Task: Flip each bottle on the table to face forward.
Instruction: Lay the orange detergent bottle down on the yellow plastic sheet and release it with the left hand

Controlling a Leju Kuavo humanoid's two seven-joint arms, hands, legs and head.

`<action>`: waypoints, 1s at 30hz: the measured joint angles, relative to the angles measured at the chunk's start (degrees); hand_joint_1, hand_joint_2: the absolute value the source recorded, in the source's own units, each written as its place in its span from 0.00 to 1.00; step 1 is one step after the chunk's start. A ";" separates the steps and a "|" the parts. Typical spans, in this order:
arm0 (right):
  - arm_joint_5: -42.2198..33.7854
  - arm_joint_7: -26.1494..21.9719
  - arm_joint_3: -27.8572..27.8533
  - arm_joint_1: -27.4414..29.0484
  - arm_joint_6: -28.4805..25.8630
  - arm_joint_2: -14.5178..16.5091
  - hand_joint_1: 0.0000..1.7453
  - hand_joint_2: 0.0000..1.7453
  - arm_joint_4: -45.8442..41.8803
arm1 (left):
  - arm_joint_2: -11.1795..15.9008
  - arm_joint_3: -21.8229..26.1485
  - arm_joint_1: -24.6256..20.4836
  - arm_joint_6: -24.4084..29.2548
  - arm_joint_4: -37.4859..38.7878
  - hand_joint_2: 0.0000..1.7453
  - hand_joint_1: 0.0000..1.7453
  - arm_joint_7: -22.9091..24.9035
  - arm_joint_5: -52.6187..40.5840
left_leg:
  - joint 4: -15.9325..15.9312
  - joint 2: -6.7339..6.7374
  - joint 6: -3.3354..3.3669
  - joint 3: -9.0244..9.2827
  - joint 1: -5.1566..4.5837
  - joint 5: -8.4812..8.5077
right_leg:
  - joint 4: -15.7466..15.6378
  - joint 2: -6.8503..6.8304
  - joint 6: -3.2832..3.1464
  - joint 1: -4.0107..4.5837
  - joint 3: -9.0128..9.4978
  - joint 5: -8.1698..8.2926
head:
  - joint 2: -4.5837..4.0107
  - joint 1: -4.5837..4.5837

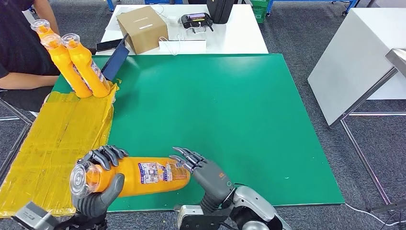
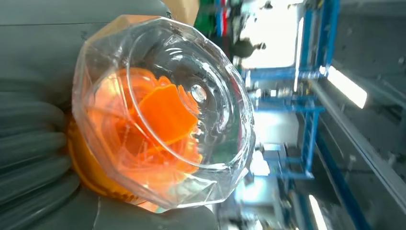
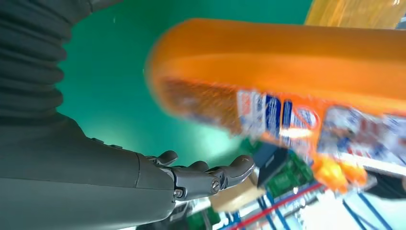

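An orange bottle (image 1: 143, 176) with a clear cap (image 2: 163, 110) and a printed label lies on its side above the table's front left corner. My left hand (image 1: 100, 184) grips it at the neck end, fingers wrapped over the top and thumb beneath. Just beside the bottle's base my right hand (image 1: 203, 170) is open, fingers spread and holding nothing. The right wrist view shows the blurred bottle (image 3: 287, 72) apart from the fingers (image 3: 210, 175). Three more orange bottles (image 1: 84, 67) stand upright at the back left.
A yellow sheet (image 1: 62, 139) covers the left strip of the green table (image 1: 230, 110). A person (image 1: 19, 48) sits at the far left behind the standing bottles. A cardboard box (image 1: 142, 28) and a dark tablet (image 1: 115, 60) lie beyond the green top.
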 joint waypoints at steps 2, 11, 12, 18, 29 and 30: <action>2.06 -0.27 -0.80 1.01 -0.78 -0.50 0.00 0.00 -1.42 | -0.16 0.60 -0.02 2.43 -0.01 1.00 1.00 -0.78 -4.13 | 0.00 0.00 0.00 0.00 0.00 0.00 | 0.00 0.00 0.00 0.00 -0.01 0.00 | 0.00 -0.01; 6.93 -3.17 -5.57 7.29 -3.61 -4.71 0.00 0.00 -9.51 | -0.55 6.36 -2.43 20.99 2.79 1.00 1.00 -4.35 -38.35 | 0.00 -0.01 0.02 0.00 -0.01 -0.02 | -0.02 0.01 0.00 0.00 -0.01 0.00 | 0.00 -0.01; 6.95 -3.31 -5.96 7.75 -3.72 -5.12 0.00 0.00 -10.15 | -0.41 6.86 -2.78 22.06 3.41 1.00 1.00 -4.44 -39.78 | 0.00 0.00 0.02 0.00 -0.01 -0.02 | -0.02 0.02 0.00 0.00 -0.02 0.00 | 0.00 0.00; 3.31 -4.92 -9.17 9.52 -5.29 -8.11 0.00 0.00 -13.19 | 1.65 7.95 -6.13 31.96 9.13 1.00 1.00 -0.70 -61.82 | 0.00 -0.01 0.02 0.03 -0.02 -0.01 | -0.02 -0.01 0.00 -0.01 0.00 0.00 | 0.00 -0.01; -3.62 -6.83 -19.23 11.44 -2.21 -13.17 0.00 0.00 -16.08 | 12.86 -0.25 -16.33 29.92 34.25 1.00 1.00 16.28 -84.52 | 0.01 0.02 0.01 0.05 -0.04 0.01 | -0.01 0.04 0.02 -0.02 0.01 0.03 | 0.00 -0.02; -3.64 -6.64 -19.52 11.47 -2.05 -13.32 0.00 0.00 -16.09 | 13.64 -1.11 -16.88 28.07 36.10 1.00 1.00 16.58 -84.58 | 0.01 0.03 0.01 0.04 -0.03 0.00 | -0.01 0.04 0.02 -0.01 0.00 0.03 | 0.00 -0.01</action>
